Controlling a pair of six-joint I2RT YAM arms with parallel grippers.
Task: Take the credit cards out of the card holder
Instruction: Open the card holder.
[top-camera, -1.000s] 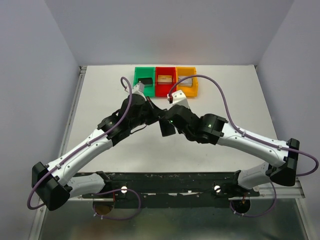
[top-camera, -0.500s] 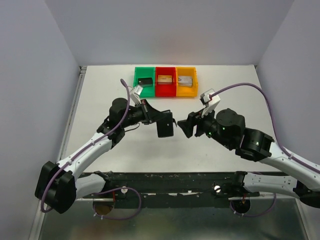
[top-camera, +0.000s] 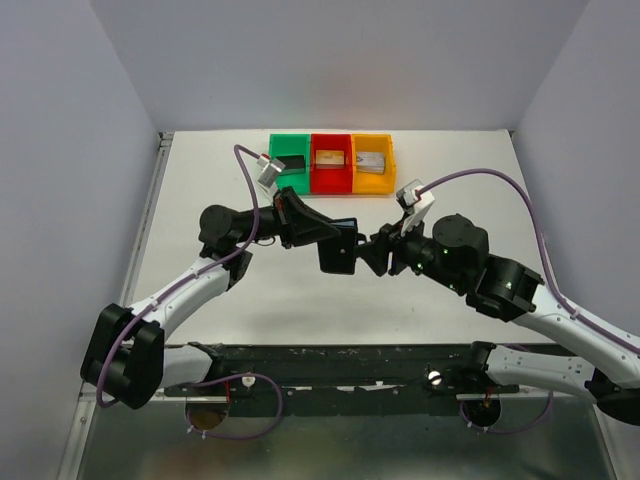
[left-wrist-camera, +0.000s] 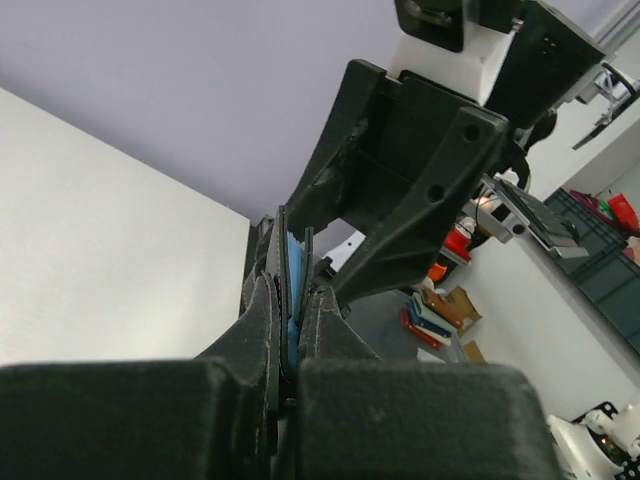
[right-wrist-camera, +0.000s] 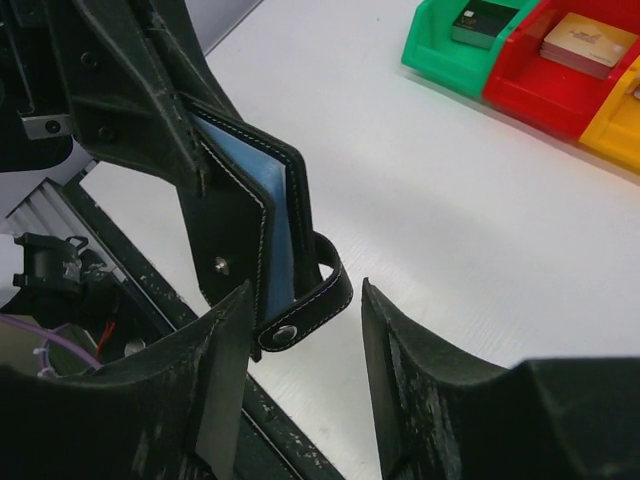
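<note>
Hanging in the air above the white table (top-camera: 450, 180), between the two arms, the card holder (right-wrist-camera: 240, 235) is a black bifold with pale stitching along its edges. Its covers stand slightly apart and a blue inner layer shows between them. Whether that blue is a card or a pocket cannot be told. No writing can be read on it. A strap with a metal snap stud (right-wrist-camera: 285, 333) curls loose from its lower corner.

The left gripper (left-wrist-camera: 292, 320) is clamped on the holder from the side, its jaws pressed against both covers. The right gripper (right-wrist-camera: 305, 310) faces it with jaws spread apart; the strap end lies in the gap between them, and contact cannot be made out.

From above, the two grippers meet nose to nose over the middle of the table, leaving bare surface on both sides of them.

Along the far edge, well apart from the holder, stand a green bin (top-camera: 275, 150), a red bin (top-camera: 331, 178) and an orange bin (top-camera: 390, 165), touching in a row. They hold a black block (top-camera: 292, 161), a tan block (top-camera: 331, 157) with marks too small to read, and a grey block (top-camera: 371, 160).
</note>
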